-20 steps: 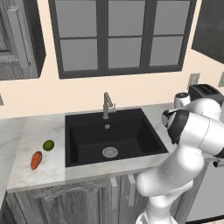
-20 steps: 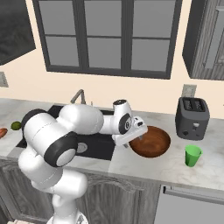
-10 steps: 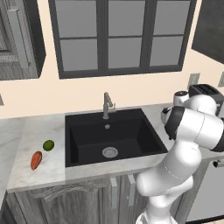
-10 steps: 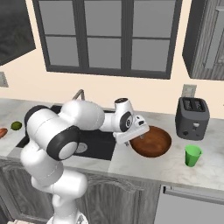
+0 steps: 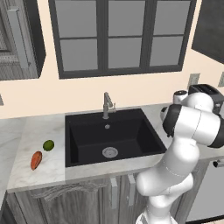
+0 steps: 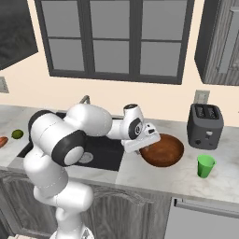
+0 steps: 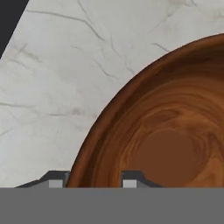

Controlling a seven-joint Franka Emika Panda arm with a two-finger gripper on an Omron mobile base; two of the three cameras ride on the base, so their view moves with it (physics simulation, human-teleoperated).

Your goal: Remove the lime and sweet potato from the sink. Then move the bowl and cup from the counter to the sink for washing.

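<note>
- Lime (image 5: 48, 145) and sweet potato (image 5: 36, 160) lie on the counter (image 5: 39, 175), left of the sink (image 5: 87, 135).
- Bowl (image 6: 162, 150) sits on the counter right of the sink, cup (image 6: 205, 165) beyond it.
- Claw (image 7: 95, 181) straddles the bowl's near rim, one fingertip inside, one outside; grip not confirmed.
- Bowl judged stiff, light, smooth; rim pinch suits it, may tilt.

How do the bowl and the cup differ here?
The bowl is wide, shallow, brown wood; the cup is small, upright, bright green. The tool straddles the bowl's rim, one finger inside and one outside; nothing touches the cup. The bowl sits nearer the sink. Both stand on the counter.
</note>
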